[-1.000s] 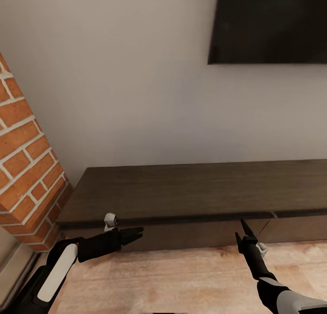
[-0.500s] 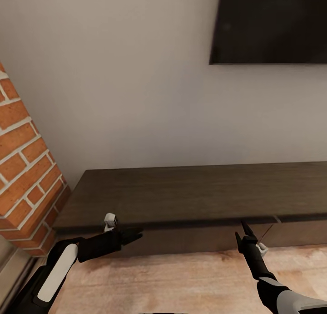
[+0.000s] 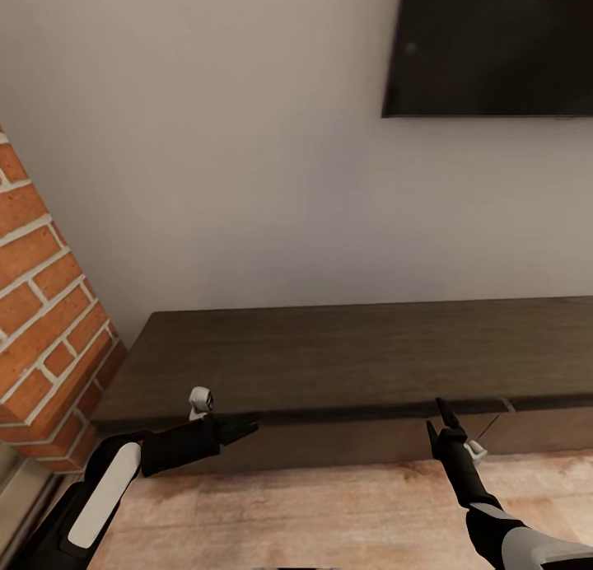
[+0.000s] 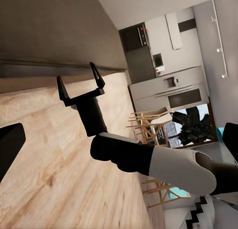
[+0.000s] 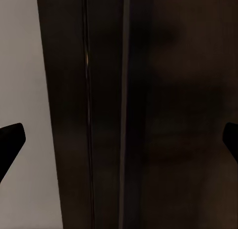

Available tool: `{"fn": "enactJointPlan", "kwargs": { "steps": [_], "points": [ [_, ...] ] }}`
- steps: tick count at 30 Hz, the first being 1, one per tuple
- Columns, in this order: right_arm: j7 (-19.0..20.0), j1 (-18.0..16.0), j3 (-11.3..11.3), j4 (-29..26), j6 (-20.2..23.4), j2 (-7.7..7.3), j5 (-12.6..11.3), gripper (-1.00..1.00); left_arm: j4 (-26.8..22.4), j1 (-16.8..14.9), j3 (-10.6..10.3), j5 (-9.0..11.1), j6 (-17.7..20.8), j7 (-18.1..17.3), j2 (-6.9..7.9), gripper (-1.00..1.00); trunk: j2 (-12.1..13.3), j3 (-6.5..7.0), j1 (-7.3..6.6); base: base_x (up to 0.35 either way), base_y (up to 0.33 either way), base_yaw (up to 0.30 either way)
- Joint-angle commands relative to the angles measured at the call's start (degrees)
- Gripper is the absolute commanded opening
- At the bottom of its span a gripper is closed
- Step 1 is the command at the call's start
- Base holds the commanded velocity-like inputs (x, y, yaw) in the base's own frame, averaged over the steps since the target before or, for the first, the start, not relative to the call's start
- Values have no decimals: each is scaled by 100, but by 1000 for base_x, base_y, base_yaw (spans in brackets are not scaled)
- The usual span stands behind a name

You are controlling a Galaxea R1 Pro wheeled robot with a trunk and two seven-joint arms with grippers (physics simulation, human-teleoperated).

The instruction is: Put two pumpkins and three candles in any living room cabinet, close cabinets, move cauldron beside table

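- We stood facing the cabinet (image 3: 354,356), a long, low, dark-brown unit set against a pale wall (image 3: 231,158); its flat top was bare where we could see it, and its fronts looked flush beneath the top edge.
- A dark screen (image 3: 494,47) hung on the wall above the right part of the cabinet.
- A red brick column (image 3: 45,306) rose at the cabinet's left end, just beside it.
- Light wooden floor (image 3: 329,512) ran in front of the cabinet.
- Our left end effector (image 3: 247,424) hung low in front of the cabinet's left part, near the front edge and pointing to the right. In the head view its fingers looked close together, but we could not tell how far apart they stood; nothing was held in it.
- Our right end effector (image 3: 441,418) pointed up toward the cabinet's front edge, right of the middle. In the left wrist view it appeared again (image 4: 81,83), with its two fingers spread wide and nothing between them.
- In the right wrist view the same spread showed: one dark fingertip (image 5: 11,139) at each side of the frame, with the cabinet's dark wood (image 5: 163,110) and a narrow seam close ahead.
- Beyond the right arm, the left wrist view took in a far kitchen area with wooden chairs (image 4: 148,127).
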Motion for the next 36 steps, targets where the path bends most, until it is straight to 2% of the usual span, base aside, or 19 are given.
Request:
{"fn": "enactJointPlan", "kwargs": {
  "steps": [1,21,22,36],
  "points": [
    [36,-9,47,22,59,1,-61,100,1,-4,-4,9,21,-10,4,100,-2,-5,-1,23,0,0],
    [30,-9,53,23,60,1,-53,100,1,-4,-7,9,21,-10,3,100,-2,-5,-1,2,0,0],
    [30,-9,53,22,59,1,-54,-100,1,-4,-7,9,21,-10,3,100,-2,-5,-1,0,0,0],
    [30,-9,54,23,76,1,-69,-100,1,-4,-6,9,21,-10,4,100,-2,-5,-1,0,0,0]
  ]
}}
